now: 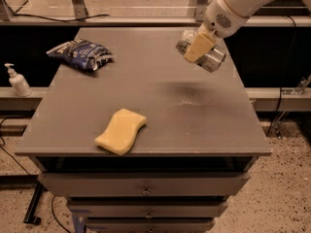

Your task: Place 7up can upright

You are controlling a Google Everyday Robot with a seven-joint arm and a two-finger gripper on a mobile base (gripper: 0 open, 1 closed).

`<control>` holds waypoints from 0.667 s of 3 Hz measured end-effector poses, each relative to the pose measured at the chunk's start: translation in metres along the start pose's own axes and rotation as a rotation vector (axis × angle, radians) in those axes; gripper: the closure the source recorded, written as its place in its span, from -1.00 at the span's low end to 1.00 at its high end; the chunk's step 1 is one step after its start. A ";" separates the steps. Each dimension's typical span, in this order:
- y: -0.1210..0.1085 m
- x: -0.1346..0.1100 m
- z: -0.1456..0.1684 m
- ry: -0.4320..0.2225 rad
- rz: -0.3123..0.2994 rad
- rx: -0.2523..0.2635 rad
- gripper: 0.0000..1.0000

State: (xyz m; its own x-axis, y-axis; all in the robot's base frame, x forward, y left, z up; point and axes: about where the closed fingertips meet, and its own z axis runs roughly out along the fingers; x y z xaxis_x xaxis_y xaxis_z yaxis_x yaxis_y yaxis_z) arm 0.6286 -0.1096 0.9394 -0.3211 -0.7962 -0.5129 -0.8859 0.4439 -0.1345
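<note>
The 7up can (210, 58) is a silvery can, lying sideways in my gripper (198, 47), lifted above the right rear part of the grey table (160, 106). The gripper's cream-coloured fingers (198, 46) are shut across the can's middle. One can end shows to the left of the fingers and the other to the lower right. The white arm comes in from the upper right. A dark shadow lies on the table below the can.
A yellow sponge (121, 130) lies near the table's front edge. A blue snack bag (80, 54) lies at the rear left. A white pump bottle (16, 81) stands on a ledge left of the table. Drawers sit below the tabletop.
</note>
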 end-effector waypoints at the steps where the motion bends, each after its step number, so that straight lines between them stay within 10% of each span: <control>1: 0.000 -0.011 -0.021 -0.206 -0.050 -0.048 1.00; 2: -0.001 -0.010 -0.031 -0.408 -0.084 -0.110 1.00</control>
State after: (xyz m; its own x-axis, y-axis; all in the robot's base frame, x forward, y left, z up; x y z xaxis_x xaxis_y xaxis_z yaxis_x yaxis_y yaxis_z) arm 0.6224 -0.1143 0.9711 -0.1068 -0.5904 -0.8000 -0.9409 0.3201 -0.1106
